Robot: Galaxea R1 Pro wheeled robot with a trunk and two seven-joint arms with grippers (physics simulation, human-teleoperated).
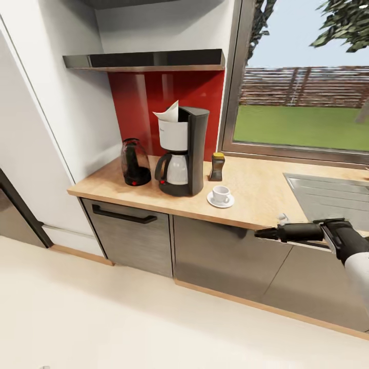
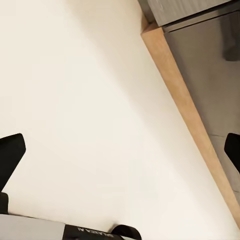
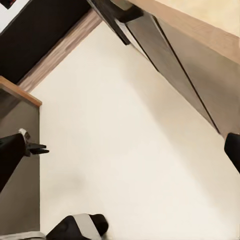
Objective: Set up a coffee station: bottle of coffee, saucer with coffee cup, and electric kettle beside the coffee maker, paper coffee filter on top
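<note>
Both claws spread, empty: left claw (image 2: 120, 150), right claw (image 3: 120, 150). On the surface (image 1: 256, 197): kettle (image 1: 135, 163), coffee maker (image 1: 182, 152) with filter (image 1: 167, 114) on top, bottle (image 1: 217, 166), cup (image 1: 221, 194) on saucer (image 1: 213, 202).

Home kitchen: countertop (image 1: 256, 197), sink (image 1: 328, 197).

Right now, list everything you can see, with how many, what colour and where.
kitchen countertop: one, beige wood, over grey cabinets
coffee maker: one, dark grey, on the counter
paper coffee filter: one, white, atop the coffee maker
electric kettle: one, black, beside the maker
bottle of coffee: one, dark, yellow lid, beside the maker's other side
saucer: one, white, in front of the bottle
coffee cup: one, white, on the saucer
kitchen shelf: one, dark grey, above
sink: one, grey, inset
right gripper: one, black, before the counter edge
</note>
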